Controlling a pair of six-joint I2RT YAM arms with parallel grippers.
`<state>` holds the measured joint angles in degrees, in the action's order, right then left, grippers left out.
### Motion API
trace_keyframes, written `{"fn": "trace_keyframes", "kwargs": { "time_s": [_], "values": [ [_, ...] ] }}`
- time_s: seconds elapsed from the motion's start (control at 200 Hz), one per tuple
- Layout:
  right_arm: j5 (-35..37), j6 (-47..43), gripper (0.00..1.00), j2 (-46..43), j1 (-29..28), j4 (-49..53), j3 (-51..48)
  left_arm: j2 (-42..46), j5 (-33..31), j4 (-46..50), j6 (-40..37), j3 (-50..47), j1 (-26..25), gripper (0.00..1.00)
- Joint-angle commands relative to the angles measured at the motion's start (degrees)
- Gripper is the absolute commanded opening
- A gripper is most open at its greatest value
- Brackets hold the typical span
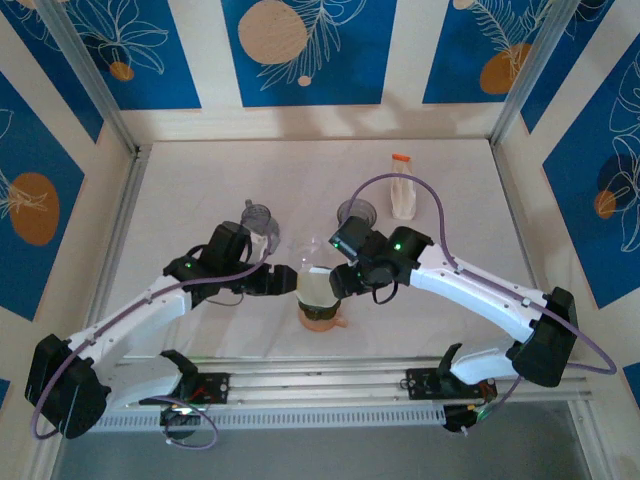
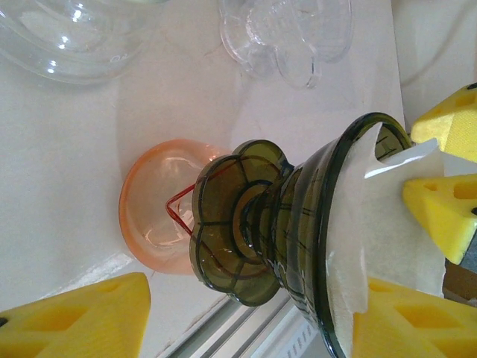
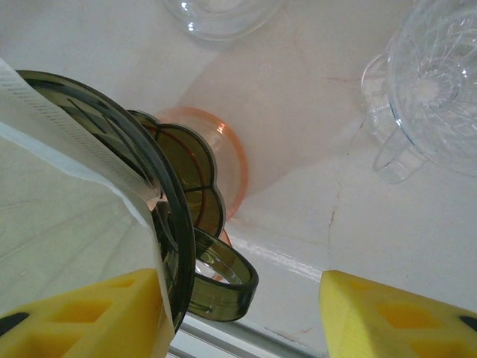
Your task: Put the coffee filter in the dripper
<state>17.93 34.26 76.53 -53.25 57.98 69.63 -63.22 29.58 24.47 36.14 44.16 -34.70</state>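
The white coffee filter [image 2: 387, 224] sits inside the dark green dripper [image 2: 298, 216] and sticks out past its rim. The dripper is on top of an orange cup [image 2: 153, 216] on the table [image 1: 200, 190]. They touch. My right gripper [image 3: 238, 291] has its fingers wide apart, one against the filter. My left gripper [image 2: 253, 291] is spread too, one finger by the rim. A clear dripper [image 3: 432, 82] lies nearby.

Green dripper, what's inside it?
A white paper filter lies inside the green dripper, one corner poking past the rim. The paper covers the inner wall, so anything underneath it cannot be seen.
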Motion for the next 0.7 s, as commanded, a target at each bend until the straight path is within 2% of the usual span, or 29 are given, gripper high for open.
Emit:
{"fn": "trace_keyframes", "kwargs": {
  "time_s": [0.0, 0.375, 0.525, 0.695],
  "values": [
    [-0.44, 1.13, 0.58, -0.37, -0.43, 0.24, 0.36, 0.85, 1.57, -0.62, 0.82, 0.15, 0.47, 0.68],
    [-0.70, -4.91, 0.66, 0.77, -0.15, 1.47, 8.08, 2.41, 4.21, 3.13, -1.38, 6.04, 0.38, 0.79],
    [-3.97, -9.36, 0.64, 5.07, 0.83, 1.96, 11.67, 0.20, 4.82, 5.14, -2.67, 7.21, -2.18, 0.76],
    [-4.05, -11.77, 0.63, 9.35, 1.40, 1.57, 14.56, -2.18, 3.02, 8.38, -4.47, 8.30, -5.67, 0.74]
  ]
}}
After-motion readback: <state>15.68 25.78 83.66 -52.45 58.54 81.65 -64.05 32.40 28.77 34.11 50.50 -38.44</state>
